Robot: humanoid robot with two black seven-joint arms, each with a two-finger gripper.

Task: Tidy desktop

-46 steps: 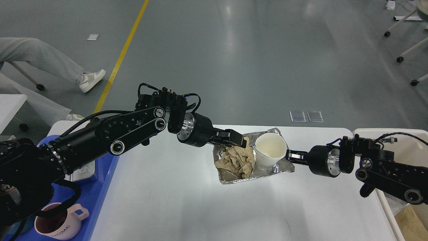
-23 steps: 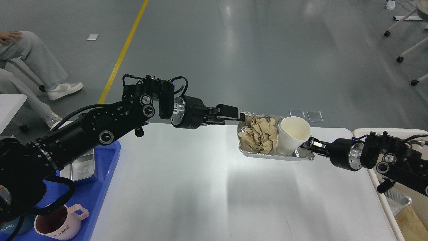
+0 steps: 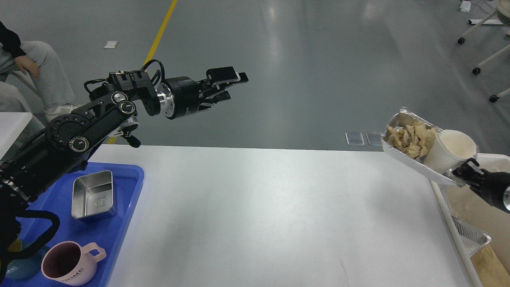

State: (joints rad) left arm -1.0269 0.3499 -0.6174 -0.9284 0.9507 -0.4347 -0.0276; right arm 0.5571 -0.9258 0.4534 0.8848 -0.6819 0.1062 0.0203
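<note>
Desktop [image 3: 271, 215], the broad white bench, fills the lower middle of the head view, its far edge running across the centre. At about 8 o'clock a blue tray [image 3: 129, 199] lies on its left end, carrying a small steel box [image 3: 92, 194] and, nearer the bottom edge, a pink mug [image 3: 69, 263] standing upright with its handle to the right.

At 10 o'clock the left claw [image 3: 229, 85] is held high above the far edge of the bench, pointing toward 3 o'clock; its two fingers stand wide apart with nothing between them.

At 3 o'clock the right claw [image 3: 464, 169] pinches the near end of a foil tray [image 3: 402, 153], which is lifted off the bench and tilted, its far end higher. In it lie crumpled brown paper [image 3: 410, 135] and, just beside that, a white paper cup [image 3: 450, 151] leaning against the low end (the cup's mouth faces up and right).

Below, at 4 o'clock, a cream-white bin [image 3: 450, 229] stands against the right edge of the bench; inside it show another foil tray [image 3: 474, 239] and some brown paper [image 3: 492, 265].

A seated person [image 3: 28, 75] is partly in view at 10 o'clock, by the left edge.
</note>
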